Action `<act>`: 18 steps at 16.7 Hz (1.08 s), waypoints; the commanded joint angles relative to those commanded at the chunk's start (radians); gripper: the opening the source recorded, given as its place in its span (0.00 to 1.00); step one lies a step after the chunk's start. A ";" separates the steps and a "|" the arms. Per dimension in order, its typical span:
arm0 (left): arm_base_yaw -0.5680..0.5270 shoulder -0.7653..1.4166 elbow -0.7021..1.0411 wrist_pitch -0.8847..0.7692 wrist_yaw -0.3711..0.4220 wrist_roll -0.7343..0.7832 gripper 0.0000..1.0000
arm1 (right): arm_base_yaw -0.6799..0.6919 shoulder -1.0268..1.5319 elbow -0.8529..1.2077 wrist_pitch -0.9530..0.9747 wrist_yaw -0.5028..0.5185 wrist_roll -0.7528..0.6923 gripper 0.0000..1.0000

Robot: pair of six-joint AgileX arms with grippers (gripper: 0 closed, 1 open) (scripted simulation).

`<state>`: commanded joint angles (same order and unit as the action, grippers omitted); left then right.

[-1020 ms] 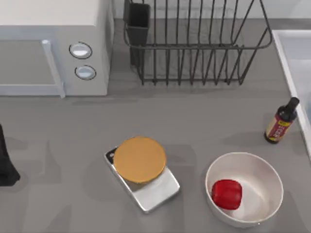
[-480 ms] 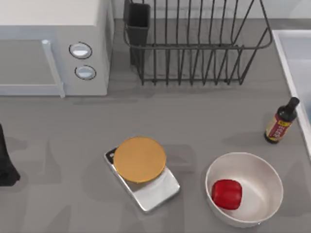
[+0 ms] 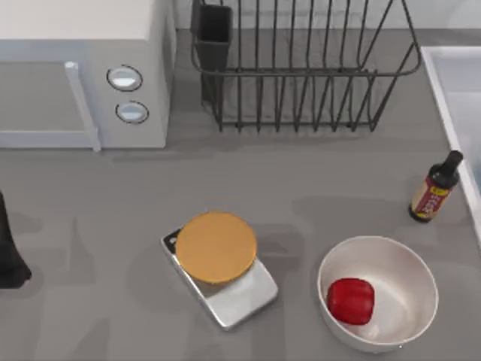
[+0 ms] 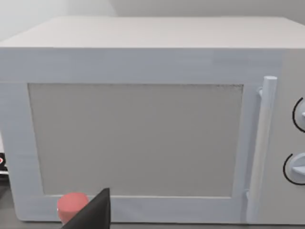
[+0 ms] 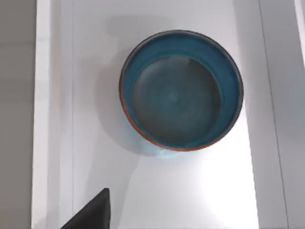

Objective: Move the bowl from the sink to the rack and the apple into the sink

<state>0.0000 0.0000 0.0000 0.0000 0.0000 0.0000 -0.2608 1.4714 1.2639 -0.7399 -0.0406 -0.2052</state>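
in the top view, the grey counter (image 3: 113, 226) carries a white microwave (image 3: 83, 75) at the far left and the black wire rack (image 3: 301, 75) just right of it, with its dark square cup (image 3: 214, 34) at the corner nearest the microwave. the pale rim of the sink (image 3: 451, 113) runs along the right edge. a small dark bottle (image 3: 434, 188) with a red label stands upright just left of that rim. near the front, a silver scale (image 3: 233, 289) carries a round orange disc (image 3: 216, 247). to its right sits a plain white bowl (image 3: 378, 293), and the red apple (image 3: 351, 301) lies inside it, toward its left side. a dark part of the left arm (image 3: 9, 252) shows at the left edge.

in the left wrist view, the microwave's door fills most of the picture, its handle (image 4: 262, 148) upright beside two dials. a small pink-red round thing (image 4: 71, 207) sits low in front of the door. a dark tip of the left claw (image 4: 93, 214) pokes into the frame; i cannot tell how far it is open.

in the right wrist view, the teal-blue bowl (image 5: 181, 90) sits upright on the white floor of the sink (image 5: 52, 119), empty. a dark tip of the right claw (image 5: 93, 214) hangs above the basin, apart from the bowl; its opening cannot be told, and it holds nothing that i can see.
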 joint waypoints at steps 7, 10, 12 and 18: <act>0.000 0.000 0.000 0.000 0.000 0.000 1.00 | -0.024 0.297 0.276 -0.135 -0.022 -0.033 1.00; 0.000 0.000 0.000 0.000 0.000 0.000 1.00 | -0.033 0.417 0.389 -0.187 -0.028 -0.047 1.00; 0.000 0.000 0.000 0.000 0.000 0.000 1.00 | -0.040 0.495 0.462 -0.220 -0.030 -0.057 1.00; 0.000 0.000 0.000 0.000 0.000 0.000 1.00 | -0.066 0.719 0.679 -0.316 -0.032 -0.083 1.00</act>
<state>0.0000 0.0000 0.0000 0.0000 0.0000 0.0000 -0.3265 2.1901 1.9430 -1.0563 -0.0725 -0.2884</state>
